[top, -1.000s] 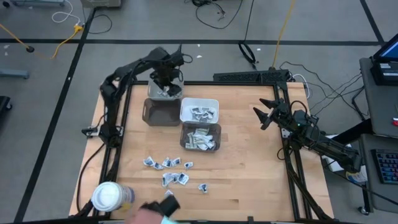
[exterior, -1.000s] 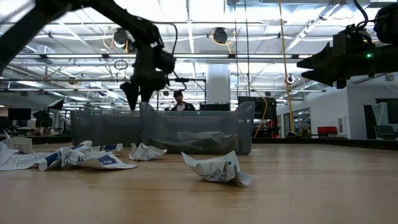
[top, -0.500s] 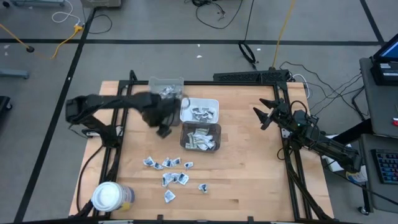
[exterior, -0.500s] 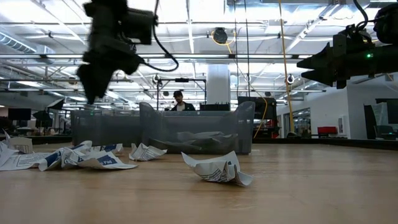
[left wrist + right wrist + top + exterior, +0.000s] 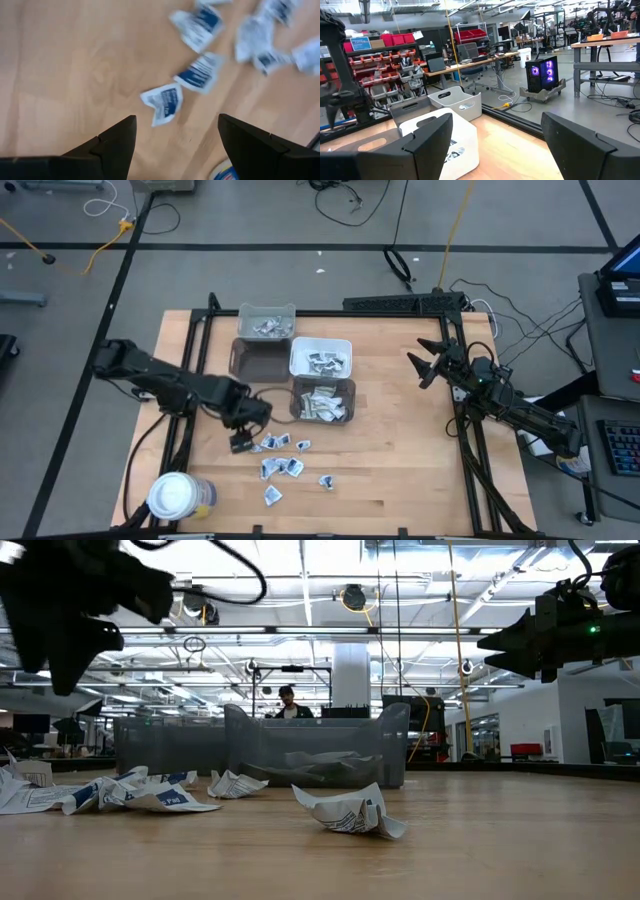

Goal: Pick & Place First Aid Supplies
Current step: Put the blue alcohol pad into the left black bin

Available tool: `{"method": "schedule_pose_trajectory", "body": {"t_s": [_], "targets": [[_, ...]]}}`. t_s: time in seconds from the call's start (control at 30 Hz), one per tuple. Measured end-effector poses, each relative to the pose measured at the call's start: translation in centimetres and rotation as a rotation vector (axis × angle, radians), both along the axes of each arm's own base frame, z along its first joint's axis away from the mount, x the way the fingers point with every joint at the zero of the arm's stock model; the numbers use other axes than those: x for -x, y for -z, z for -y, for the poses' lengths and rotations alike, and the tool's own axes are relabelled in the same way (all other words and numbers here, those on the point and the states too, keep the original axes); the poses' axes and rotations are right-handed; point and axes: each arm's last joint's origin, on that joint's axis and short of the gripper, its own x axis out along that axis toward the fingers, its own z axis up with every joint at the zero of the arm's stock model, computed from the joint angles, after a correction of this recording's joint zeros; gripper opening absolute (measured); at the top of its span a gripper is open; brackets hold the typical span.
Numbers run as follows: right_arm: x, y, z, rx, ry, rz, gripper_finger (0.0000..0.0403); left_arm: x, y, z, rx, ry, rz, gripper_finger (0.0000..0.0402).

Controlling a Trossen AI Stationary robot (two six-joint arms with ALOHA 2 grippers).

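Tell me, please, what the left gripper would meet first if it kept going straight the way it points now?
Probably the small packet lying alone between the open fingers of the left gripper, then the bare table. Depth is hard to judge.

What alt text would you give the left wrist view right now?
The left gripper is open above bare wooden table, its two dark fingers framing a crumpled white-and-blue packet. More packets lie scattered beyond it, blurred.

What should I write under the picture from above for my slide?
Left tool open over loose first aid packets on the wooden table; right tool waits open beside the bins.
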Motion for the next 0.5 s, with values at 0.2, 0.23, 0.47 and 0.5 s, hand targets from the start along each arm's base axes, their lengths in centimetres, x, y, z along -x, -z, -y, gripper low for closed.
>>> {"method": "schedule_pose_trajectory", "body": {"t_s": [0.2, 0.23, 0.47, 0.5], "targets": [[0.0, 0.0, 0.0, 0.000, 0.000, 0.001, 0.0297, 0.2, 0.8, 2.1, -0.025, 0.265, 0.000, 0.0277], [0.0, 0.0, 0.0, 0.000, 0.000, 0.000, 0.0297, 0.1, 1.0, 2.3, -0.033, 0.303, 0.000, 0.0275], [0.0, 0.0, 0.0, 0.000, 0.000, 0.000, 0.0297, 0.1, 1.5, 3.4, -0.052, 0.472, 0.022, 0.0273], [0.0, 0.0, 0.0, 0.000, 0.000, 0.001, 0.0297, -0.2, 1.7, 3.6, -0.053, 0.472, 0.032, 0.0275]]}}
